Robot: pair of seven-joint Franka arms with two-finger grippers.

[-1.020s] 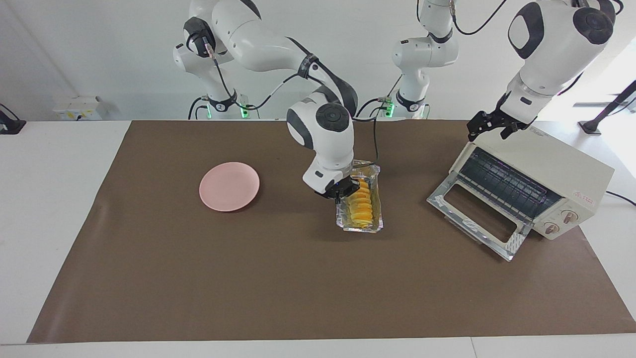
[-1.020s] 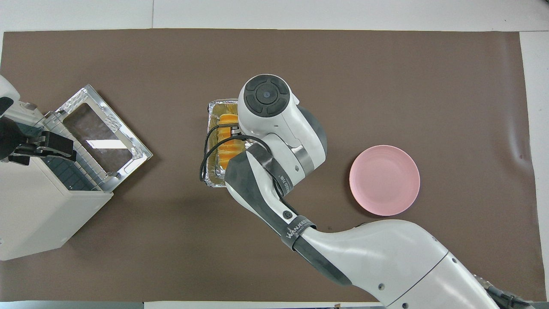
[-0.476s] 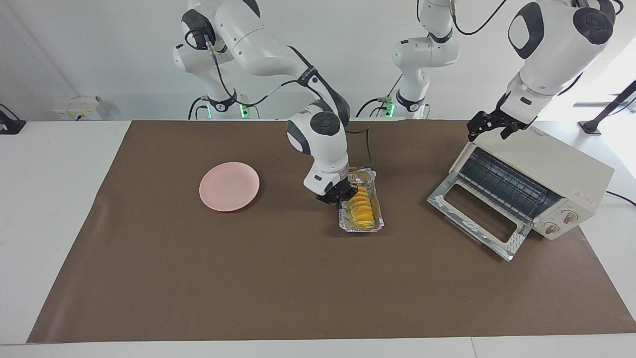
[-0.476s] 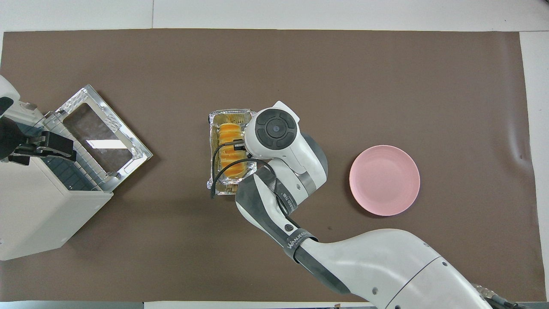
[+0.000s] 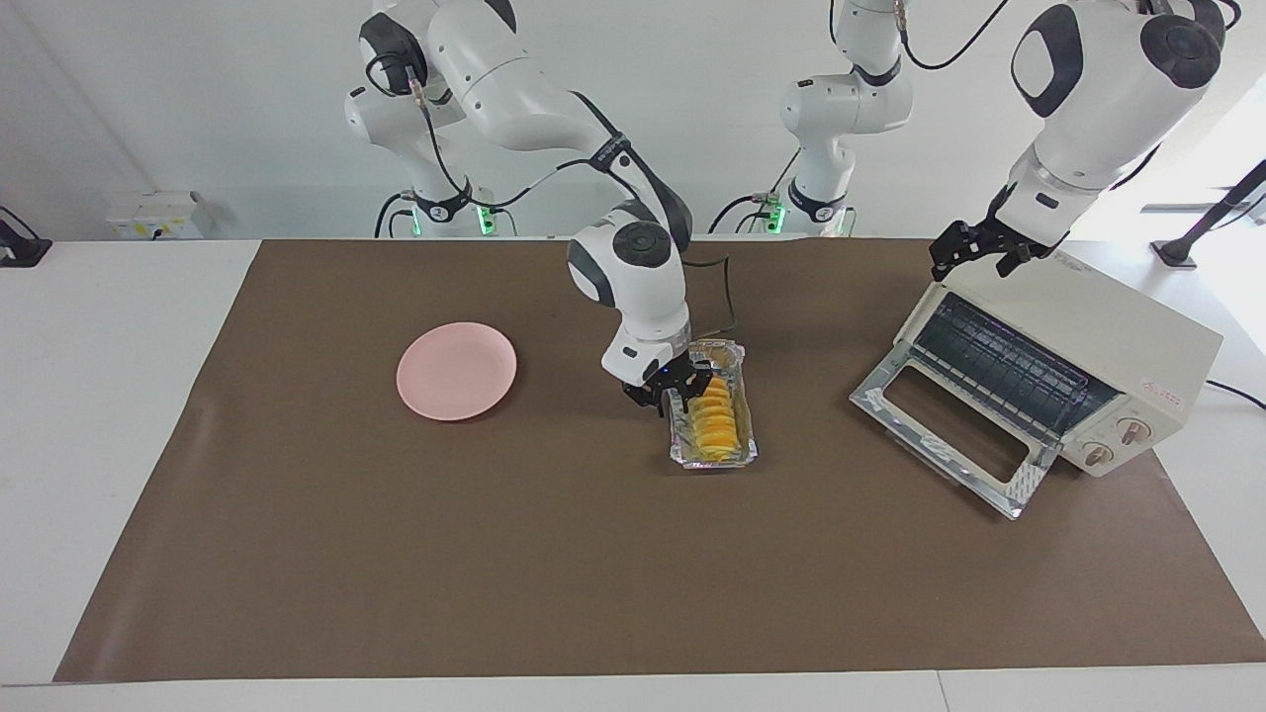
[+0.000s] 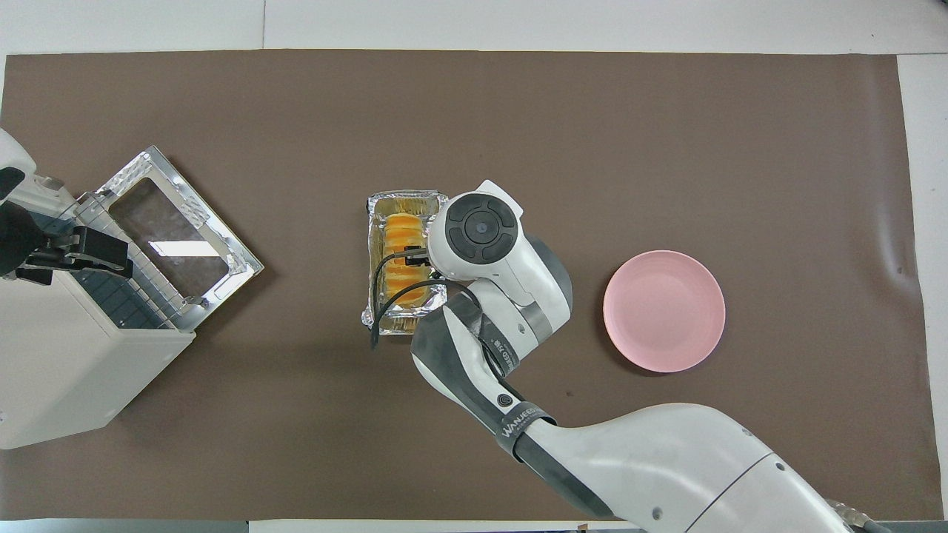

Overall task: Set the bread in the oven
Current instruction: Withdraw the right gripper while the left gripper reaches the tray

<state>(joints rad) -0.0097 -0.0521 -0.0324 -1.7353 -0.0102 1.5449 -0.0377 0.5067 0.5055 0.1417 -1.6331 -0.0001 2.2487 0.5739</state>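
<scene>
The bread (image 5: 714,415) (image 6: 404,255), a ridged golden-yellow loaf, lies in a crinkled foil tray (image 5: 712,458) (image 6: 406,198) that rests flat on the brown mat in the middle of the table. My right gripper (image 5: 671,388) stands open at the tray's rim toward the right arm's end, low over it; in the overhead view its wrist hides it. The cream-white oven (image 5: 1118,326) (image 6: 59,370) sits at the left arm's end with its glass door (image 5: 949,425) (image 6: 174,237) dropped open and the rack showing. My left gripper (image 5: 979,255) (image 6: 96,252) hangs open over the oven's top front edge, holding nothing.
A round pink plate (image 5: 457,370) (image 6: 663,310) lies on the mat toward the right arm's end. The brown mat (image 5: 593,574) covers most of the white table. The right arm's cable loops over the tray's nearer end.
The right gripper lowered the tilted, lifted tray until it lay flat on the mat, shifting it slightly toward the right arm's end, then opened. The left arm has not moved.
</scene>
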